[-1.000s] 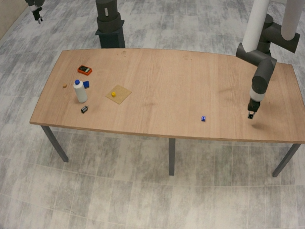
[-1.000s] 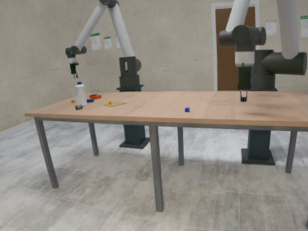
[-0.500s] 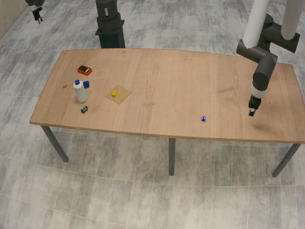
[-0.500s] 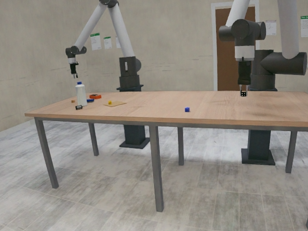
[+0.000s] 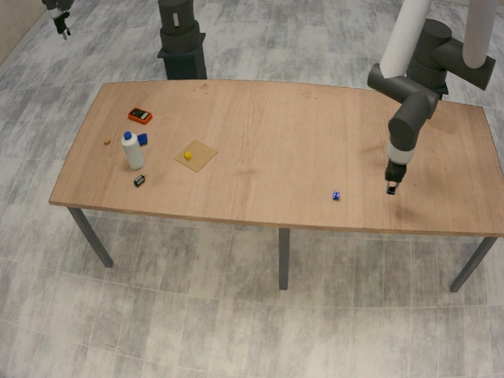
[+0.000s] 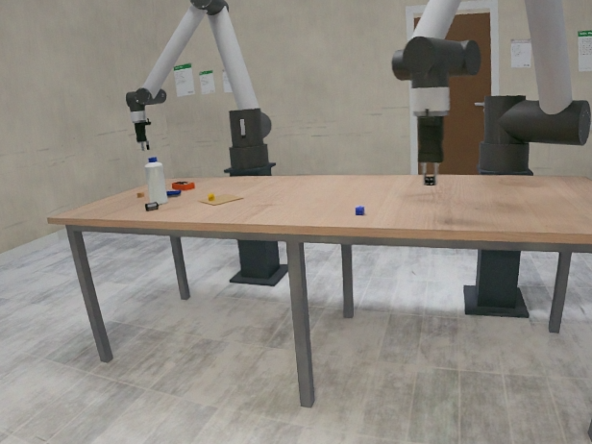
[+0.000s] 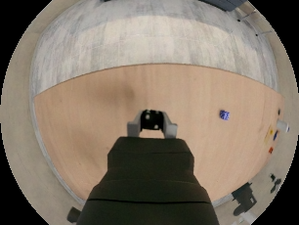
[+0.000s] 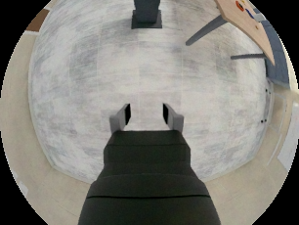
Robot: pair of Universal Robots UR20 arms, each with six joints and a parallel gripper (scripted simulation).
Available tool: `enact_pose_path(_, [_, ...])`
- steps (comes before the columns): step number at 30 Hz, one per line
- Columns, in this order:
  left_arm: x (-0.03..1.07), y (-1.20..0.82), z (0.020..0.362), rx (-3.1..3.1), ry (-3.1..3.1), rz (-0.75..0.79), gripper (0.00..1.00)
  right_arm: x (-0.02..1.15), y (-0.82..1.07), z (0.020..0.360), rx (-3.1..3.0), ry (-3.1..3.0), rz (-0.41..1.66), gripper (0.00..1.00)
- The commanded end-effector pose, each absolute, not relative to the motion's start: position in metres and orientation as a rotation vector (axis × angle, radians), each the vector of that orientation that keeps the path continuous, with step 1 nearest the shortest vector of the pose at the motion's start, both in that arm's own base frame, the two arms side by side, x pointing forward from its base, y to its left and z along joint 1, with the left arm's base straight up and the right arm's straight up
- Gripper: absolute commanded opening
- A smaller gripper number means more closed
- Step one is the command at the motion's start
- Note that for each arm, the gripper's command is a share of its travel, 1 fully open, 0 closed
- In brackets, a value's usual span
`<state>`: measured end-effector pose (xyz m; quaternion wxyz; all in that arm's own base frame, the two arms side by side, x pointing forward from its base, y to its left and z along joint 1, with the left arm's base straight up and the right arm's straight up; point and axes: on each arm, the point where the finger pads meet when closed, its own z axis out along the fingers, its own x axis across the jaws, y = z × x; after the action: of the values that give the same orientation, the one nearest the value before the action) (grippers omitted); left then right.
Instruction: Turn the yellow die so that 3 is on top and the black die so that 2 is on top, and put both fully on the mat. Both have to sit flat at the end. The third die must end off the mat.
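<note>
Gripping black die [image 5: 391, 191] [image 6: 430, 181] [image 7: 151, 120], left hand [image 5: 392, 189] [image 6: 430, 180] [image 7: 151, 125] above table [image 5: 262, 123] [image 6: 298, 192] [image 7: 191, 98]

One black die [image 5: 391, 191] [image 6: 430, 181] [image 7: 151, 120], in the grip of the left gripper [image 5: 392, 186] [image 6: 430, 176] [image 7: 151, 116]: raised higher over the table [image 5: 262, 143] [image 6: 298, 202] [image 7: 171, 88] than one second ago, and since half a second ago shifted leftward, nearer the blue die [image 5: 336, 195] [image 6: 359, 210] [image 7: 224, 114]. One left arm [image 5: 402, 128] [image 6: 430, 62]: shifted leftward with it.
</note>
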<state>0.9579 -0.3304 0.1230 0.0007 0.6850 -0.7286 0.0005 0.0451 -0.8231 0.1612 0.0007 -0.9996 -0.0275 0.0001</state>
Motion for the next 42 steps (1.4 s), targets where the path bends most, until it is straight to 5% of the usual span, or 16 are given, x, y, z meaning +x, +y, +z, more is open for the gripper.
enact_pose_path(1, [0.969,-0.382,0.125,2.204,-2.239,0.0,0.49,0.045,-0.824,0.162,-3.14,-0.086,0.0,1.0])
enact_pose_path(42, [0.937,-0.771,0.128,2.515,-1.882,0.0,0.49,0.045,-0.824,0.162,-3.14,-0.086,0.0,1.0])
